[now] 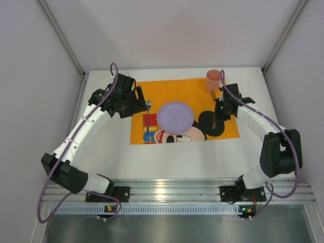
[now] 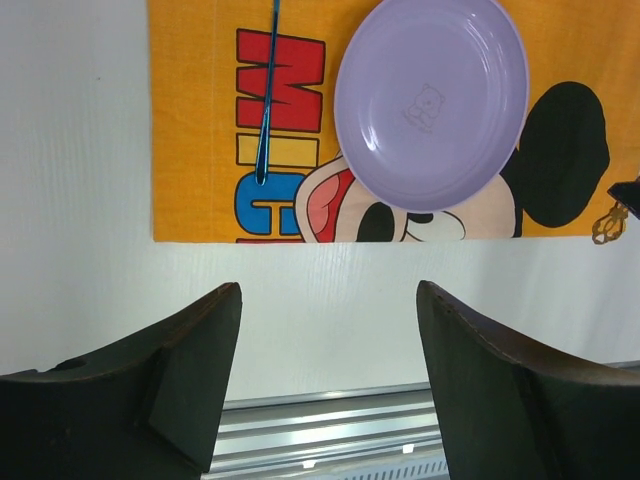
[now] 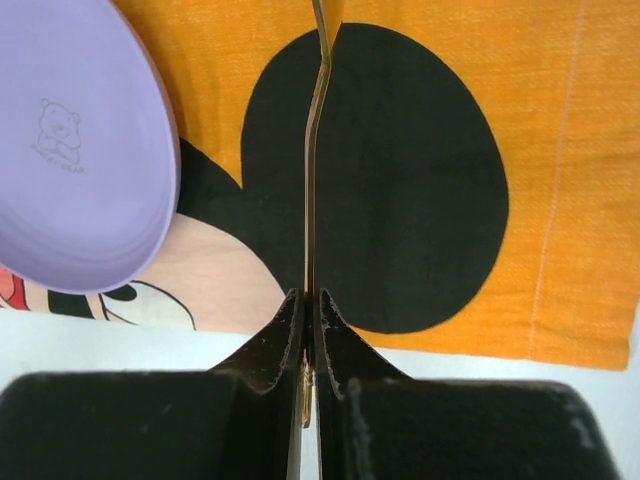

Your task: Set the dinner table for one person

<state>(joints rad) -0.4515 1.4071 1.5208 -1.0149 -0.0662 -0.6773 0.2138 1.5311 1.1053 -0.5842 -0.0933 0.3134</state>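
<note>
Right end effector [image 3: 310,297] is clenched on a thin metal utensil [image 3: 312,150]. It's pinched near one end and I only see it edge-on, so I can't tell whether it's a knife, fork or spoon. The utensil hangs out over the black Mickey ear on the orange placemat [image 3: 560,150], just right of the purple plate [image 3: 70,150] and not touching it.

Left end effector [image 2: 328,290] is released, jaws wide apart with nothing between them. It hovers over bare white table near the placemat's left side. A blue utensil [image 2: 268,100] lies flat on the mat, left of the plate. A pink cup [image 1: 213,78] stands at the mat's far right corner, close behind the right wrist.

The dinner table [image 1: 167,162] itself sits under all of this, with the mat in the middle toward the back and the aluminium rail at the near edge.

What I'd worry about:
- That grip is on a skinny edge, so the utensil could pivot and land crooked or slide against the plate.
- The cup is close enough that a sloppy retreat of the right arm could tip it.
- The mat is cloth (ugh), so any dragging finger could bunch it and shift everything on it.
</note>
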